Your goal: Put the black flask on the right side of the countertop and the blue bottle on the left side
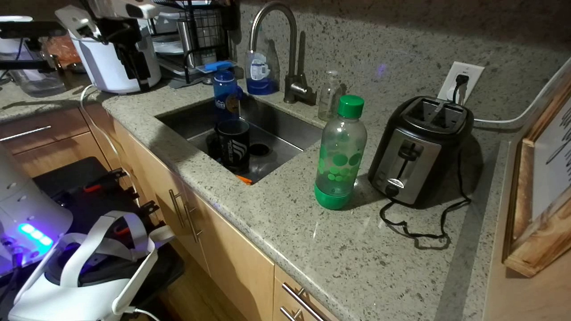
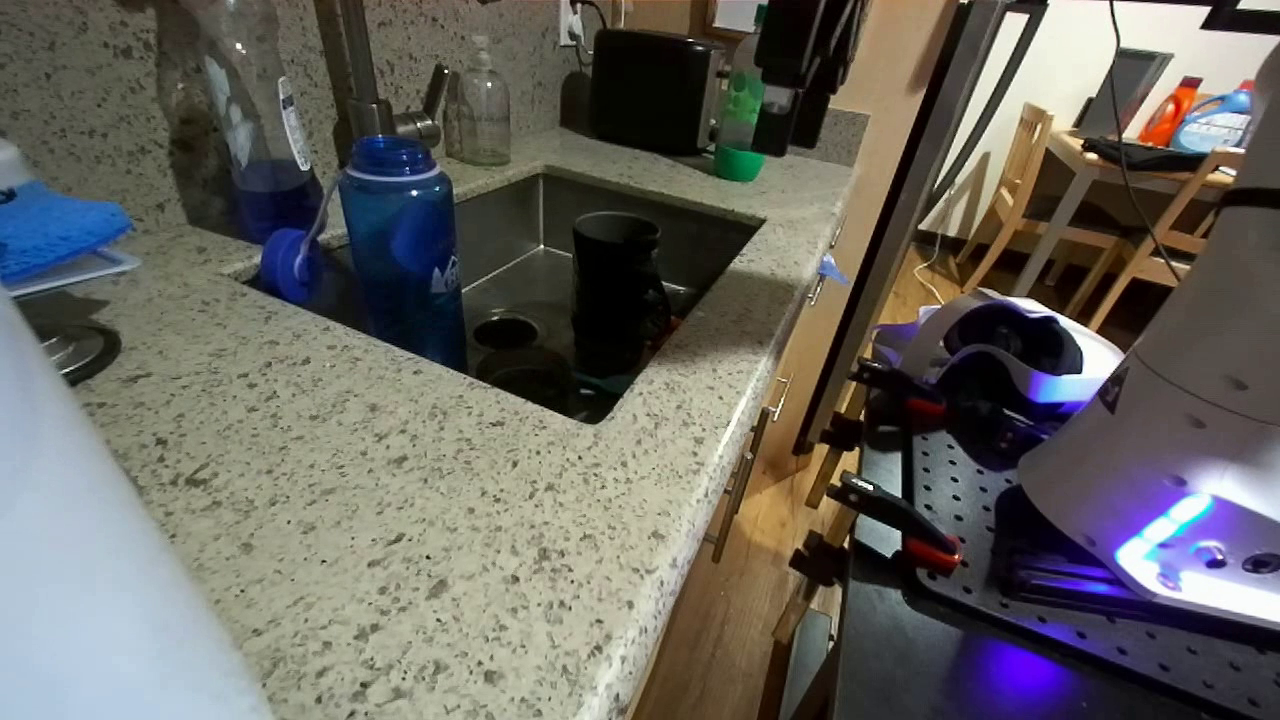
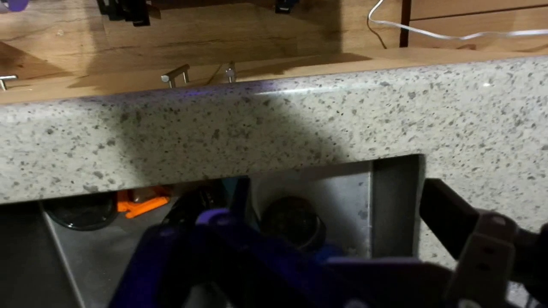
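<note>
The black flask (image 1: 234, 145), with white lettering, stands upright in the steel sink, and it also shows in an exterior view (image 2: 612, 290). The blue bottle (image 1: 225, 96) stands in the same sink at its far end from the toaster; its cap hangs loose in an exterior view (image 2: 400, 250). The speckled countertop (image 1: 276, 223) surrounds the sink. My gripper (image 3: 337, 188) is open and empty above the sink and counter edge. It shows in both exterior views (image 1: 136, 67) (image 2: 797, 115). In the wrist view its own body hides much of the sink.
A green bottle (image 1: 341, 154) and a toaster (image 1: 421, 151) with a loose cord stand on the counter past the sink. A faucet (image 1: 290, 58), a blue soap container (image 1: 261, 73) and a glass bottle (image 1: 329, 96) line the back. A white pot (image 1: 111, 60) and black rack (image 1: 200, 40) stand opposite.
</note>
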You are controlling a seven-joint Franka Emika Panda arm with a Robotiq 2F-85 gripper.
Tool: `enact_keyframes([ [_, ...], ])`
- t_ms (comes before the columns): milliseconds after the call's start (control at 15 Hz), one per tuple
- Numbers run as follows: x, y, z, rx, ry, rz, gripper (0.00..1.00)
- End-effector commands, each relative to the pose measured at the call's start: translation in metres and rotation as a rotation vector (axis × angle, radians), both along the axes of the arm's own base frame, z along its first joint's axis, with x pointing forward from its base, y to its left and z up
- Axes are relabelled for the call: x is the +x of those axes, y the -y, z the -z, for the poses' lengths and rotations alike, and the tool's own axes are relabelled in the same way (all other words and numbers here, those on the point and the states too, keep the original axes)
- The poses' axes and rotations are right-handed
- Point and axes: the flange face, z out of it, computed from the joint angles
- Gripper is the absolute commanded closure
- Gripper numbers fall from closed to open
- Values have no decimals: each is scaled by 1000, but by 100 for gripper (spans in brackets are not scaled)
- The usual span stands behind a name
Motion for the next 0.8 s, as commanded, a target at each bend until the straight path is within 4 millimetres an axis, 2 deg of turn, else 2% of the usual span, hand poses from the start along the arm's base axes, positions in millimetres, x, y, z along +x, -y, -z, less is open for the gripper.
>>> enact_keyframes([
  [0, -2, 44, 16, -11, 26, 114, 0],
  [67, 7, 57, 12, -10, 36, 148, 0],
  [200, 8, 72, 9, -2, 70, 196, 0],
  [267, 8, 69, 4, 6, 88, 191, 0],
  [733, 10, 70, 10, -9, 60, 187, 0],
])
